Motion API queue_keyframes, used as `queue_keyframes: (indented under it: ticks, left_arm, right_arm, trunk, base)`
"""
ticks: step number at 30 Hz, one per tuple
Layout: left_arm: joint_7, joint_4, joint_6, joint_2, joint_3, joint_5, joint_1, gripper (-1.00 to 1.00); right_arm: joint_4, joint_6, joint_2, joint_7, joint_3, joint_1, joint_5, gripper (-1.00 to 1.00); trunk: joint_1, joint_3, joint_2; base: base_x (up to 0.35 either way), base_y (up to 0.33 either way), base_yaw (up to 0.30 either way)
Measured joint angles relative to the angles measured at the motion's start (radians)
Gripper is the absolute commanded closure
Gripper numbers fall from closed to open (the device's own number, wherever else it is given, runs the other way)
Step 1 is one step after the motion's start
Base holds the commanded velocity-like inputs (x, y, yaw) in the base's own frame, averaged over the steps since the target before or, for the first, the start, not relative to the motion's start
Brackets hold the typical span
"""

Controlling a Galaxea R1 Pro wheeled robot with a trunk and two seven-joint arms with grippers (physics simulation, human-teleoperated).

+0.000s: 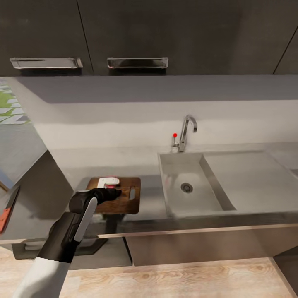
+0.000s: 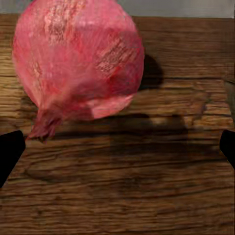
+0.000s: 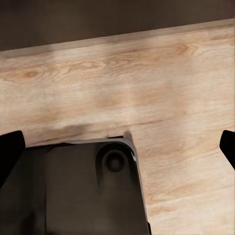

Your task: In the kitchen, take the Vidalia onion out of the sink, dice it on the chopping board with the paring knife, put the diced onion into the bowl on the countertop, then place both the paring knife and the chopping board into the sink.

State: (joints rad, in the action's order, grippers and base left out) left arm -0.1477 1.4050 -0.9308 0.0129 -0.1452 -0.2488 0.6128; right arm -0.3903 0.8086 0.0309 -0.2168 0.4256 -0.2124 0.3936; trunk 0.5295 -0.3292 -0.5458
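Observation:
The Vidalia onion (image 2: 78, 58), pink-skinned with its root tuft pointing toward the camera, rests on the brown wooden chopping board (image 2: 127, 196). In the head view the onion (image 1: 108, 181) lies at the board's (image 1: 126, 205) far left corner. My left gripper (image 1: 117, 193) hovers over the board just short of the onion, open (image 2: 117, 152), fingers wide apart and holding nothing. The paring knife (image 1: 6, 215), red-orange handle and dark blade, lies on the counter at the far left edge. My right gripper (image 3: 117, 147) is open above the floor. The bowl is out of view.
The steel sink (image 1: 194, 169) with a drain and a draining surface sits right of the board, its faucet (image 1: 186, 130) against the backsplash. Dark upper cabinets (image 1: 136, 37) hang overhead. Below the right gripper are the light wood floor (image 3: 147, 83) and my dark base (image 3: 73, 191).

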Motion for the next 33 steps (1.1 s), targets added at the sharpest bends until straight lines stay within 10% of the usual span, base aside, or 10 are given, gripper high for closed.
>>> queue_keyframes:
  ticks: [33]
  left_arm:
    - [0.0, -0.001, 0.0, 0.001, 0.0, 0.0, 0.0, -1.0]
  right_arm:
    - [0.0, -0.001, 0.0, 0.001, 0.0, 0.0, -0.002, -1.0]
  trunk:
    - [0.001, 0.0, 0.0]
  base:
    - [0.062, 0.016, 0.0]
